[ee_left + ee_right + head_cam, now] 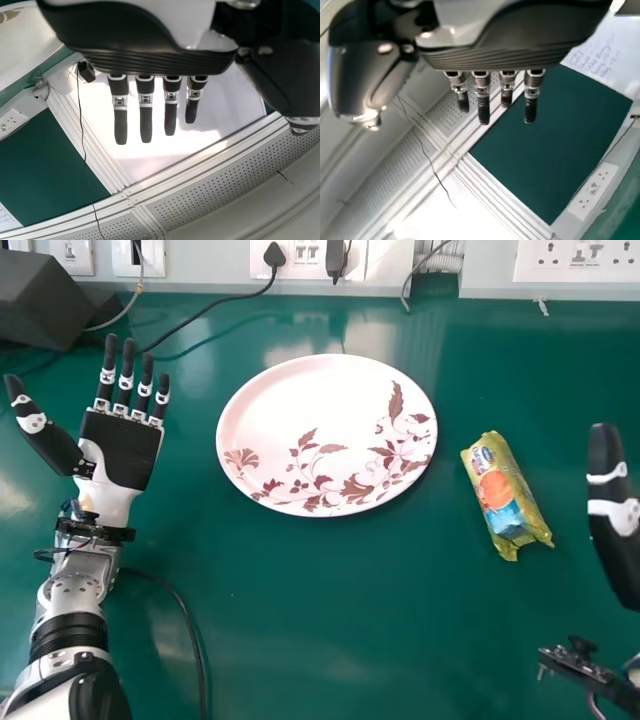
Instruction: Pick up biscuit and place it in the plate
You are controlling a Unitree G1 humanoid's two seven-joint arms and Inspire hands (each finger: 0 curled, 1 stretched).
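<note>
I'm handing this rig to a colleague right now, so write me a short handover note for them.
Left hand: open, holding nothing, left of the plate.
Right hand: open, holding nothing, at the head view's right edge.
Biscuit packet: lying on the green table, between the plate and the right hand, touching neither.
Done: nothing yet; the packet is not in the plate.
Left: pick up the packet, probably with the right hand as it is nearer, and place it in the plate.

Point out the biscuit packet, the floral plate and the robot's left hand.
Biscuit packet (505,496): head view, wrapper's middle.
Floral plate (300,410): head view, plain upper part.
Left hand (122,450): head view, palm.
</note>
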